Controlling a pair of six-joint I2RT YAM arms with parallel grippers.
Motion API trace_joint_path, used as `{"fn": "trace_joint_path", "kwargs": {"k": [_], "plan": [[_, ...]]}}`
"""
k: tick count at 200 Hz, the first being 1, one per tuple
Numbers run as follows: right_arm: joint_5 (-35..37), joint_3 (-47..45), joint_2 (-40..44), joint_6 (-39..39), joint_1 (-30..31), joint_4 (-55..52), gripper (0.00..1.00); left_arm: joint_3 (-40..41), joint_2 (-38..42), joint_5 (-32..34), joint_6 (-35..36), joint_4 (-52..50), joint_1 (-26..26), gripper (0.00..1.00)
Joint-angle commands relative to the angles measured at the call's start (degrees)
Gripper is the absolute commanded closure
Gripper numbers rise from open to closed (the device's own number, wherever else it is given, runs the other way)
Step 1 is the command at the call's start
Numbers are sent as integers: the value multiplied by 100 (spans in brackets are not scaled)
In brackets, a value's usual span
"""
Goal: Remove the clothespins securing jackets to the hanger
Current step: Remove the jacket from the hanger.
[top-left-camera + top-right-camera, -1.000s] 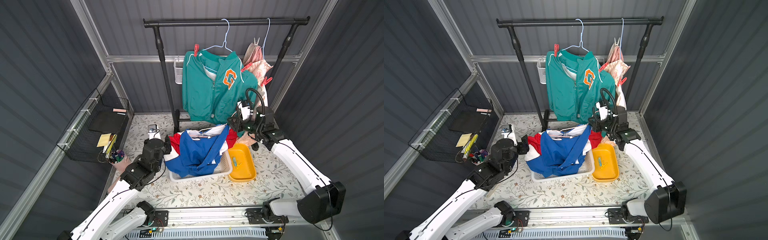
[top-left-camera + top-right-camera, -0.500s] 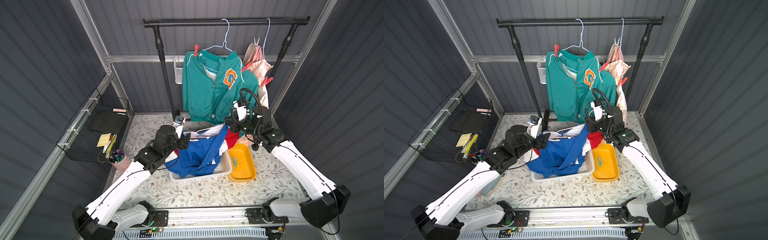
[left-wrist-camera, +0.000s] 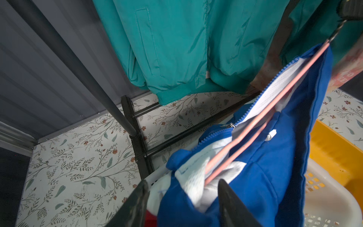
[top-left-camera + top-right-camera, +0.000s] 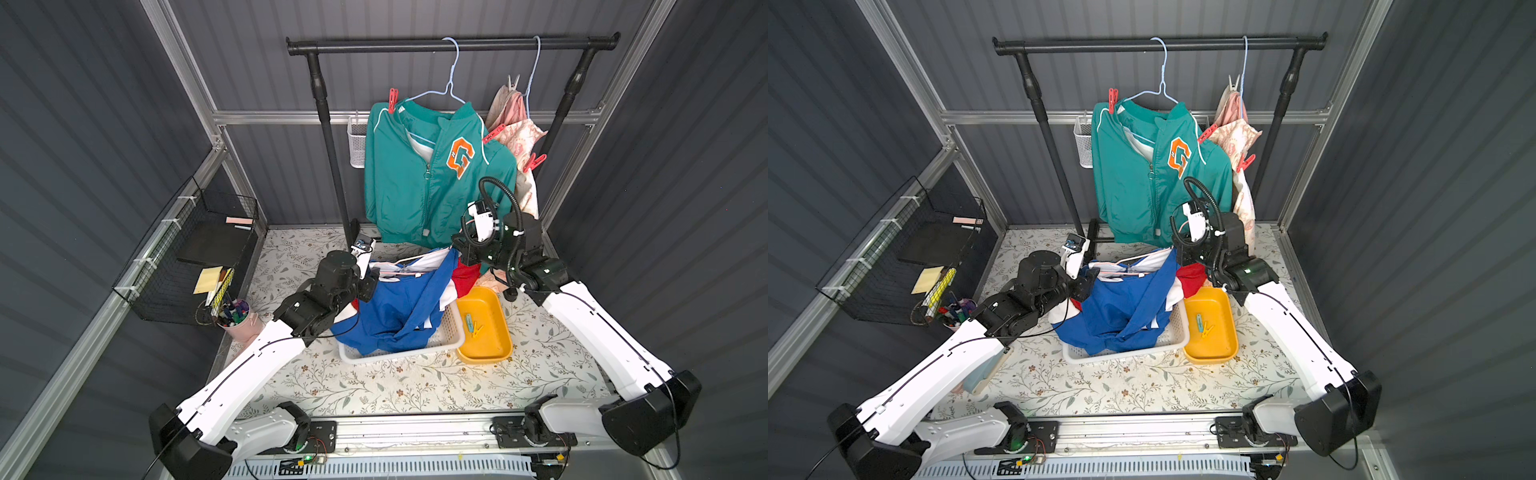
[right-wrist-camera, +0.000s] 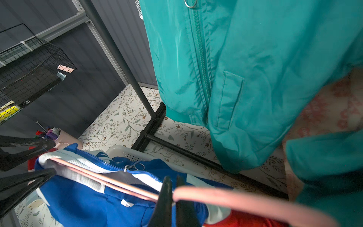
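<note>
Clothespins [image 4: 392, 100] number six in both top views. Four sit on the hanging clothes, high above the right gripper [image 5: 172, 177]: one red on the teal jacket [image 4: 415, 187] at the shoulder farther from that gripper, a second red clothespin [image 4: 493, 133] at its nearer shoulder, a third red clothespin [image 4: 534, 162] on the cream floral jacket [image 4: 521, 135], and a whitish-grey clothespin [image 4: 513, 81] at that jacket's top. A teal clothespin [image 4: 468, 321] and a yellow clothespin [image 4: 478, 330] lie loose in the yellow tray [image 4: 494, 349], beside the right gripper.

Jackets number three; the blue jacket [image 4: 395, 307] slumps in the white basket [image 4: 453, 338] between the two grippers, threaded on a pink hanger [image 5: 121, 182]. The right gripper is pinched tight on that hanger. The left gripper [image 3: 182, 181] stands about half parted astride the hanger's far end and the jacket's mesh lining, not clamped. Two pale blue wire hangers [image 4: 450, 83] carry the other jackets on the black rail [image 4: 415, 43].

The teal hem hangs just behind the right gripper; the rail's post [image 4: 334, 174] rises just beyond the left one. On the left gripper's outer side are a pink cup of pens [image 4: 243, 322] and a black wire basket [image 4: 195, 257]. The worktop [image 4: 374, 386] has a floral-sprig print; the walls [image 4: 104, 124] are dark grey ribbed panels.
</note>
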State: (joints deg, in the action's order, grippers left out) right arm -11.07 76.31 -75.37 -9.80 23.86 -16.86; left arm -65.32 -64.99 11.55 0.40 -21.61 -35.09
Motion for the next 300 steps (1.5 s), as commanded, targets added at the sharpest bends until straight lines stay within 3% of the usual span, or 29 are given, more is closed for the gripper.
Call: {"fn": "trace_joint_path", "kwargs": {"k": [1,55,180,269,300], "plan": [[303,208,67,195,-22,96,100,-161,162,188,-85,-171,-13,45],[210,202,110,180,-21,123,100,-104,162,238,-111,-114,-15,58],[50,79,172,231,-22,110,100,-219,28,275,-169,-21,-13,100],[-41,-270,271,286,-33,31,100,-569,-20,814,-534,367,-15,100],[-82,-352,433,201,-189,19,100,-511,-79,1095,-779,-1,-7,100]]}}
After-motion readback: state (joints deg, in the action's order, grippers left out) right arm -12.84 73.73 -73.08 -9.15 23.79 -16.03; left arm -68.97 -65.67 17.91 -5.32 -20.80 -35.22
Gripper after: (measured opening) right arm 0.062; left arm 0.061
